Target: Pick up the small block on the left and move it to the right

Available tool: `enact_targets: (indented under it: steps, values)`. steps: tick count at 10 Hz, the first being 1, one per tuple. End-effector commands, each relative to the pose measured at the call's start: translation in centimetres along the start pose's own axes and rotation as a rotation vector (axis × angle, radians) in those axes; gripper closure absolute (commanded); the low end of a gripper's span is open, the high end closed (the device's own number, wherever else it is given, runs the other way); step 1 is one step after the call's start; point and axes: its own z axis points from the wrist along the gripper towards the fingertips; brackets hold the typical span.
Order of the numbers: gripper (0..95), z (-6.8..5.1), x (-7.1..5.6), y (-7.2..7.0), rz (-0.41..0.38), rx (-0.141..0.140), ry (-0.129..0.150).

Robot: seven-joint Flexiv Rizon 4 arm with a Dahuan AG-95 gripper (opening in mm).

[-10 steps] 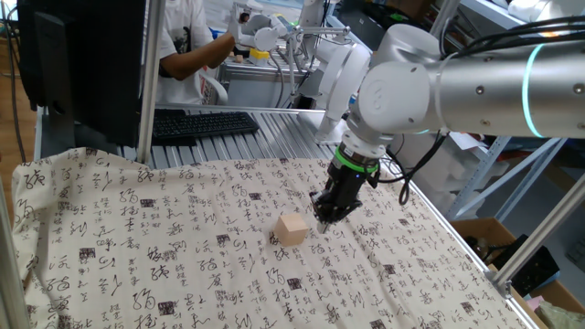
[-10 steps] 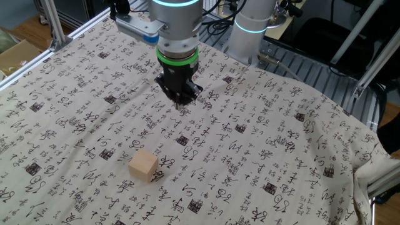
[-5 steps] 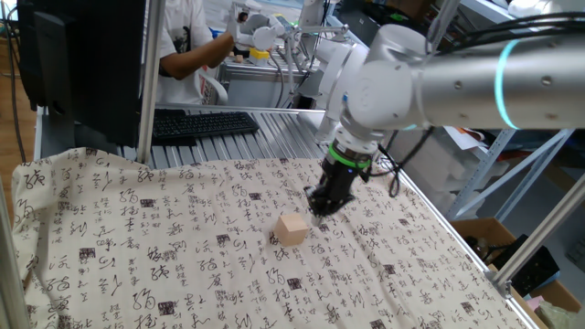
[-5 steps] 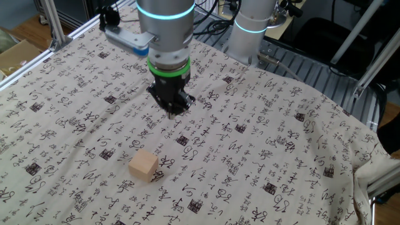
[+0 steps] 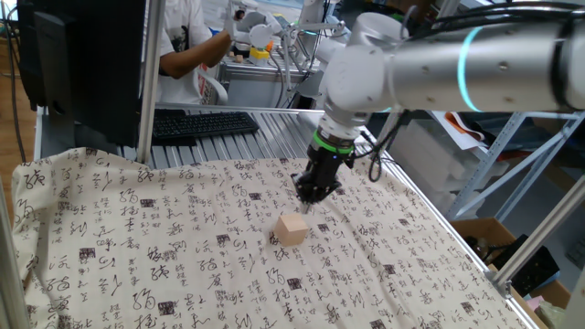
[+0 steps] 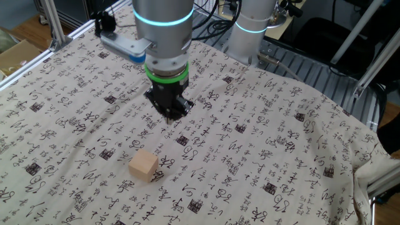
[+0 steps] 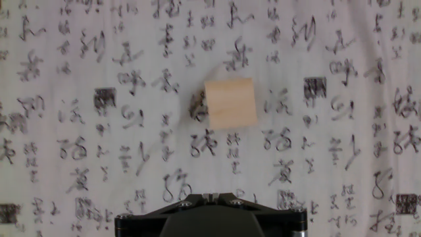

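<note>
The small block (image 5: 292, 229) is a plain light tan wooden cube lying on the printed cloth; it also shows in the other fixed view (image 6: 144, 165) and in the hand view (image 7: 230, 103). My gripper (image 5: 306, 203) hangs above the cloth, a short way beyond the block and apart from it, also seen in the other fixed view (image 6: 169, 117). Its black fingers are closed together to a point and hold nothing. In the hand view only the gripper's (image 7: 210, 195) black base shows at the bottom edge, with the block ahead of it.
A white cloth (image 5: 137, 238) with black calligraphy covers the table. A keyboard (image 5: 203, 122) is on the table's far edge and a person (image 5: 187, 46) is behind the table. A metal post (image 5: 146, 82) stands at the back left. A second robot base (image 6: 253, 25) stands at the table's far side.
My gripper has moved steadily across the cloth toward the block's side, still shut. The block has not moved.
</note>
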Motion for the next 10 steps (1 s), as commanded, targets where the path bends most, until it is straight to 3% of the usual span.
enact_targets:
  steps: [1, 4, 7, 10]
  values:
    - [95.0, 0.9, -1.4, -0.6, -0.006, 0.0, -0.007]
    - [95.0, 1.8, -3.8, -1.6, -0.02, 0.002, -0.011]
    - [95.0, 1.6, -6.1, -1.7, -0.048, 0.016, -0.005]
    - [95.0, 2.1, -7.5, -2.2, -0.121, 0.023, -0.005]
